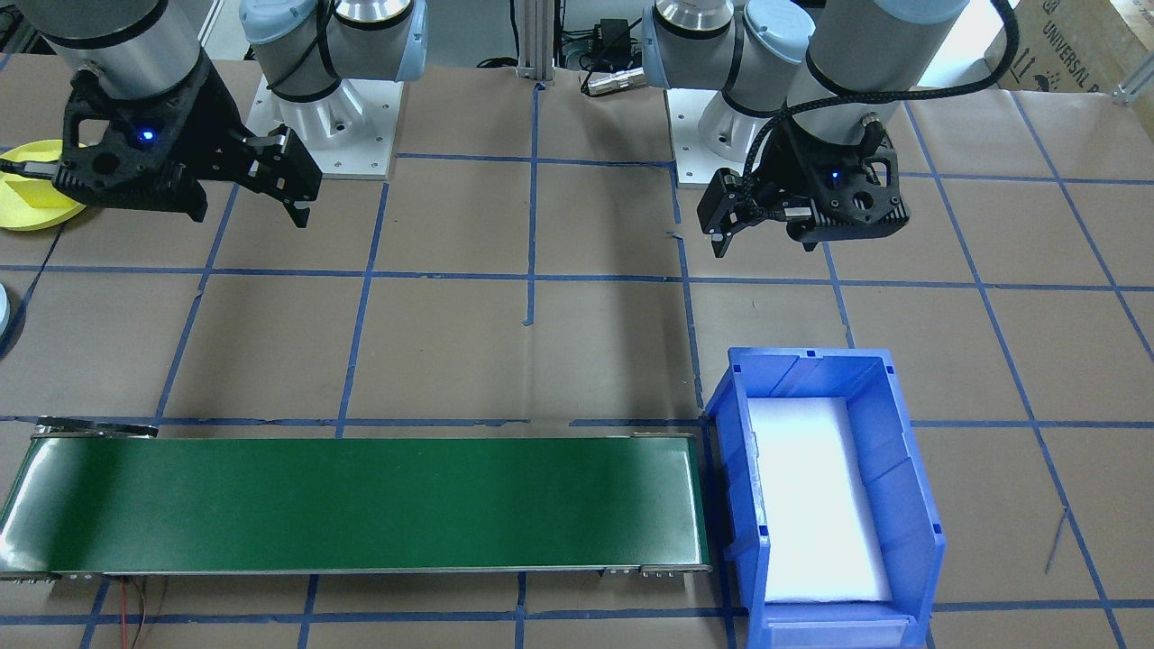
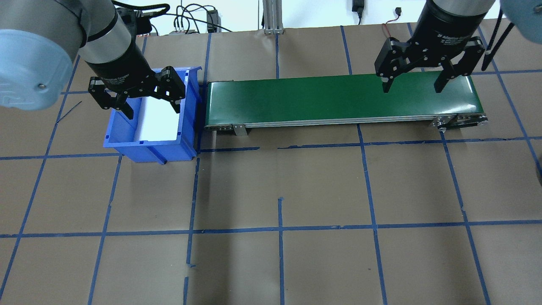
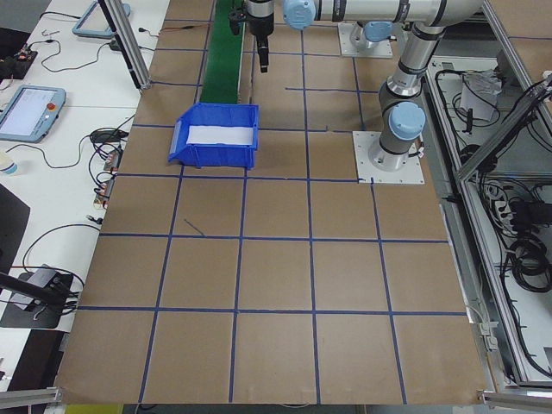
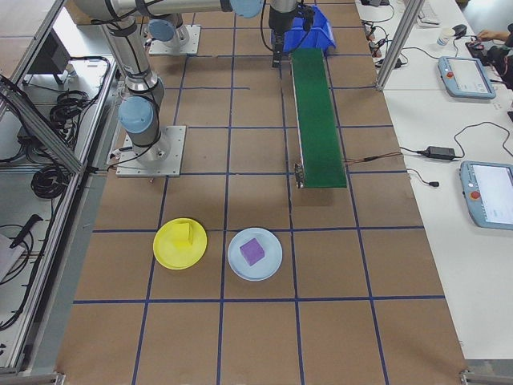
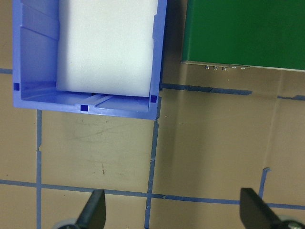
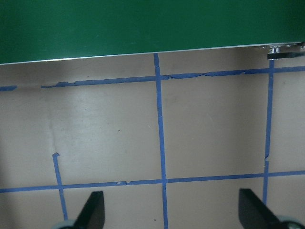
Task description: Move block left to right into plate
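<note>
In the front-facing view the yellow plate point(image 1: 36, 203) is cut by the frame edge at nine o'clock, and the right hand point(image 1: 297, 185) with its housing covers the plate's three o'clock side. A yellow block point(image 1: 27, 191) on it shows only in part. Both wrist views crop the fingertips point(image 5: 94, 210) at six o'clock — only two dark tips each. The pale blue plate point(image 1: 3, 315) is a sliver.

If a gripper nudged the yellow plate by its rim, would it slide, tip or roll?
The yellow plate lies flat and shallow on the brown paper, so it would probably slide rather than tip or roll. It looks like thin plastic, likely light, so a small push may shift it. The yellow block on it could shift too.
</note>
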Tool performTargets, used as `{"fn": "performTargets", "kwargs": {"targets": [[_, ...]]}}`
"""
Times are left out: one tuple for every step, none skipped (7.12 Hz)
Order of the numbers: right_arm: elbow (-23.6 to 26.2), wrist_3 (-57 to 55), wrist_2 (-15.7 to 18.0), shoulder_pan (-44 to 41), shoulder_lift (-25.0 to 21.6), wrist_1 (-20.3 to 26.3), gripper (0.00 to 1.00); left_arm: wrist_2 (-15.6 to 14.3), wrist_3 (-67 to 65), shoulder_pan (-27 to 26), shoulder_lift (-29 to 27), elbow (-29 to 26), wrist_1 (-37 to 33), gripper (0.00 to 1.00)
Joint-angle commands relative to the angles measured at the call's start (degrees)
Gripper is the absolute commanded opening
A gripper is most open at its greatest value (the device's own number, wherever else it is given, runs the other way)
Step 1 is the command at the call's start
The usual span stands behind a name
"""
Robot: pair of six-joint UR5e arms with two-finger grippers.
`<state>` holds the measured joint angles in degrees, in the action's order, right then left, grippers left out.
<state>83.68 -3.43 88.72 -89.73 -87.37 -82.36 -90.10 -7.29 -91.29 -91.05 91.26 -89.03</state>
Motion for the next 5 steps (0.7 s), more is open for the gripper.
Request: {"fn": "performTargets", "kwargs": {"targets": [[-0.4, -5.5, -2.4, -1.6, 0.7, -0.1, 1.00, 0.0, 0.1, 0.1, 0.0, 0.1, 0.0, 1.00], [-0.6, -7.2, -2.6, -1.5, 0.7, 0.2, 1.00, 0.0, 0.0, 0.1, 0.0, 0.1, 0.0, 1.00], [-1.1, -7.3, -2.0, -1.5, 0.9, 1.8, 1.00, 0.0, 0.0, 0.1, 0.0, 0.1, 0.0, 1.00], [-1.9, -7.2, -2.0, -1.4, 1.0, 2.2, 1.00, 0.0, 0.0, 0.0, 0.0, 0.1, 0.0, 1.00], [-1.9, -7.2, -1.9, -1.3, 0.9, 2.4, 1.00, 0.0, 0.1, -0.1, 0.0, 0.0, 0.0, 1.00]]}}
